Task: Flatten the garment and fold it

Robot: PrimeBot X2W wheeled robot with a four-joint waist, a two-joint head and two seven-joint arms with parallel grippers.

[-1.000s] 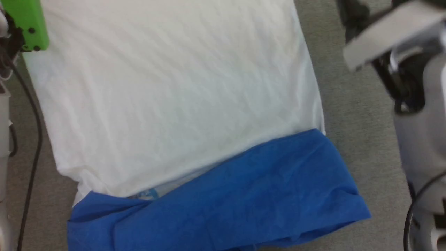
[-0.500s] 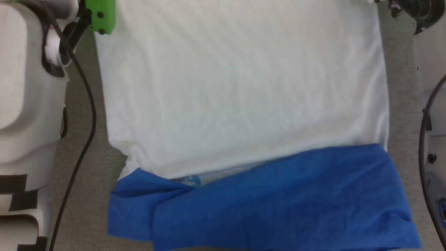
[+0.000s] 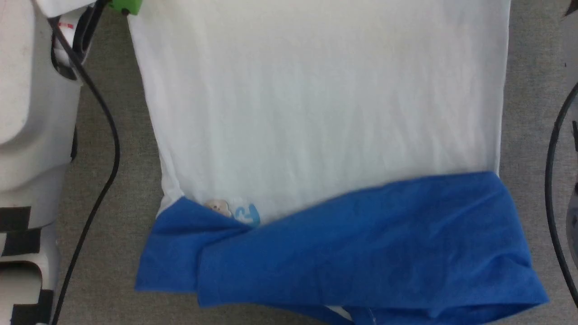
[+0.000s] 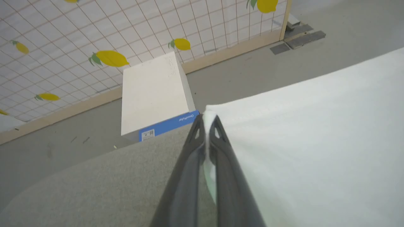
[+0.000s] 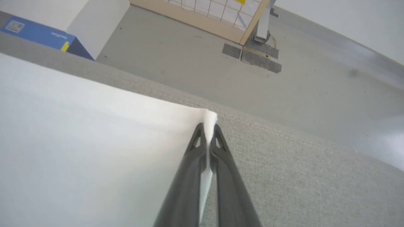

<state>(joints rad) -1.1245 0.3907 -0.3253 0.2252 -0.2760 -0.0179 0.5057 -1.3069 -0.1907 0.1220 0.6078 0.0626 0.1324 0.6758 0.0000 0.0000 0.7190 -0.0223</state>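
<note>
The garment (image 3: 316, 113) lies stretched on a grey surface, its white body reaching the head view's top edge and its blue sleeves (image 3: 361, 253) folded across the near end. A small blue print (image 3: 247, 214) peeks out beside the sleeves. My left gripper (image 4: 208, 121) is shut on one white corner of the garment (image 4: 309, 142). My right gripper (image 5: 208, 127) is shut on the other white corner of the garment (image 5: 79, 151). Both corners are pinched between the dark fingers and held taut.
The grey fabric-covered table (image 3: 122, 158) shows on both sides of the garment. My pale left forearm (image 3: 31, 113) and a black cable (image 3: 106, 135) sit at the left. Beyond the table stand a white-and-blue box (image 4: 154, 97) and a lemon-patterned grid screen (image 4: 94, 37) on the floor.
The head camera has shifted, so the whole picture moved right. The white body now looks pulled tighter and narrower, and the small print near the sleeves shows more fully.
</note>
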